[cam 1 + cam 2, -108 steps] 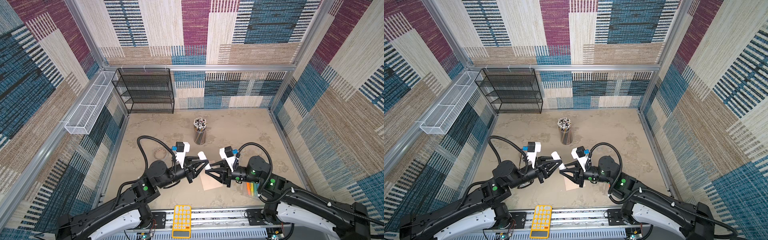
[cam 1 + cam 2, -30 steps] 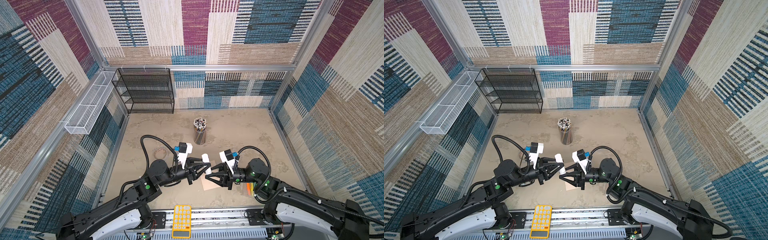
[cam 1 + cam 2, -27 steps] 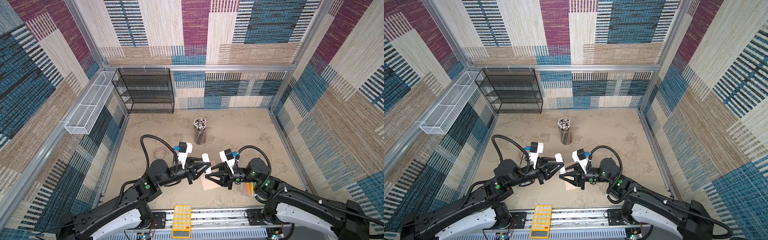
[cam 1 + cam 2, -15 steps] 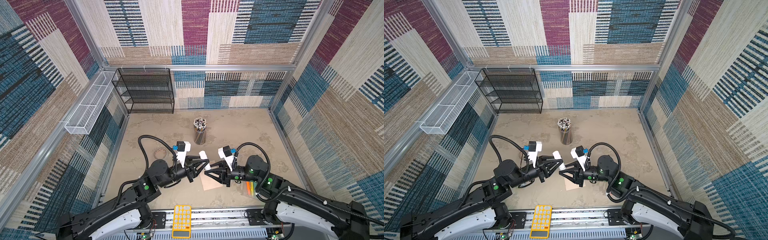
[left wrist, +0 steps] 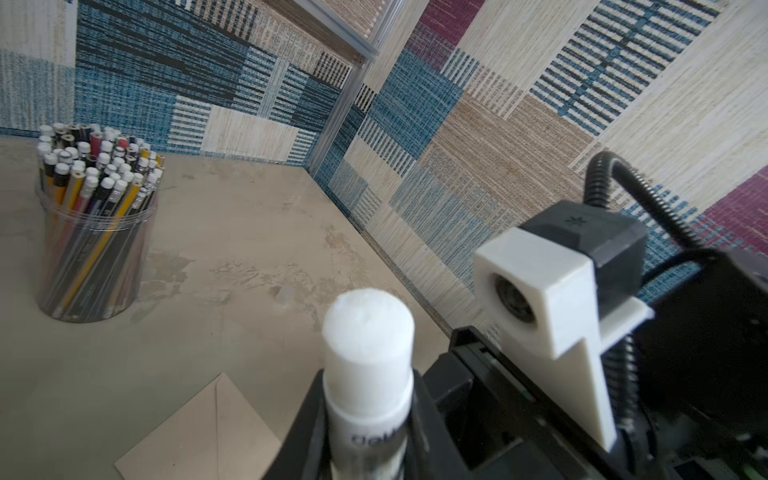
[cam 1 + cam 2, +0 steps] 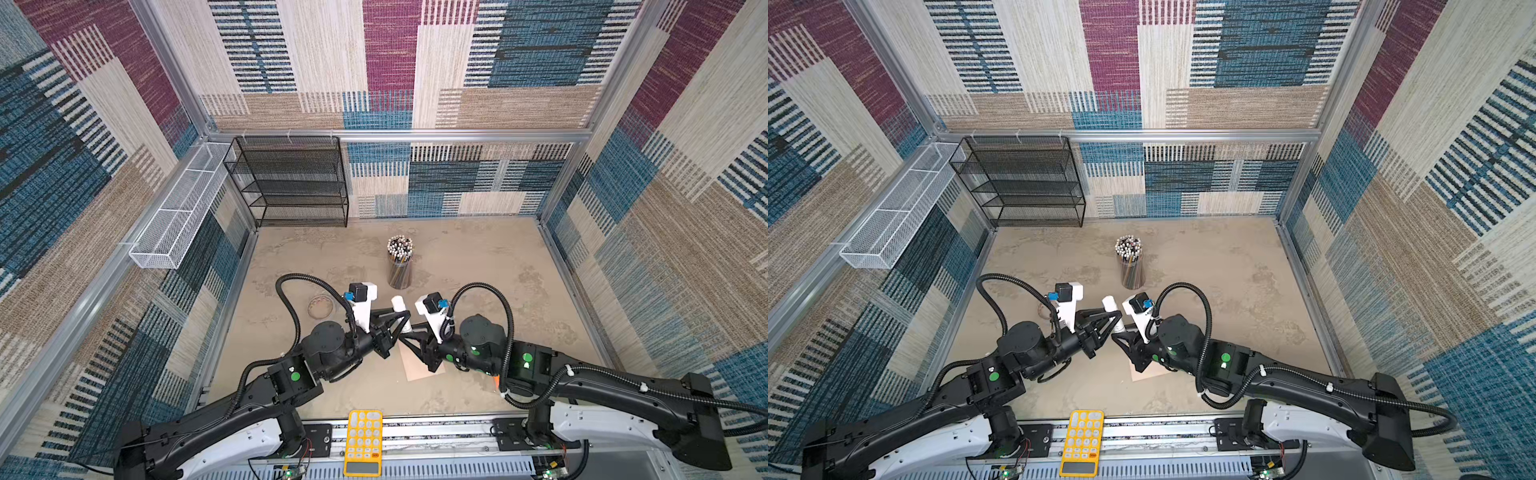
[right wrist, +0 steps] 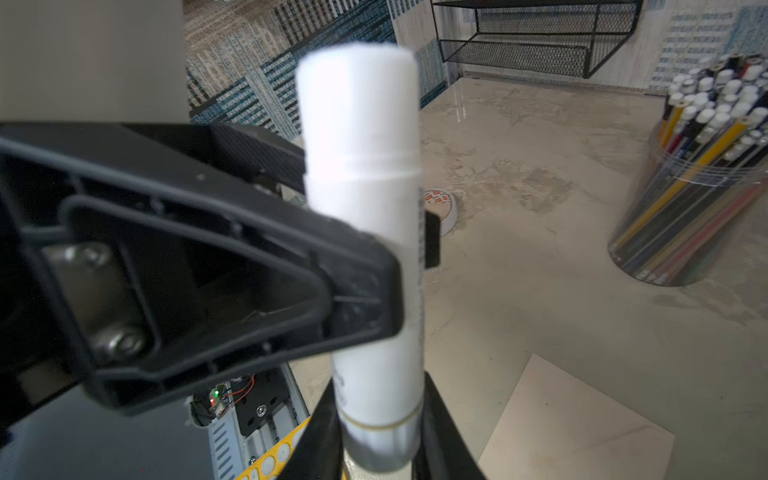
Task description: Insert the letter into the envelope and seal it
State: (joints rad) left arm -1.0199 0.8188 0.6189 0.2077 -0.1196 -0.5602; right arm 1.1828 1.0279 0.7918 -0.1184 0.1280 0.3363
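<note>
Fingers (image 7: 249, 270) of the left gripper (image 6: 402, 322) and of the right gripper (image 6: 409, 336) are both clamped on one glue stick (image 6: 400, 304), held above the table's middle. The envelope (image 6: 417, 370) lies flat just below, slightly near and right. The letter is not visible, possibly inside it. This looks like readying glue for sealing. Next, one gripper should let go, and the other must bring the stick's white end down onto the flap

The envelope (image 6: 415, 372) is pale peach-tan paper, lying flat on the surface (image 6: 478, 266) near its front edge. A straight crease runs inward from one pointed corner
</note>
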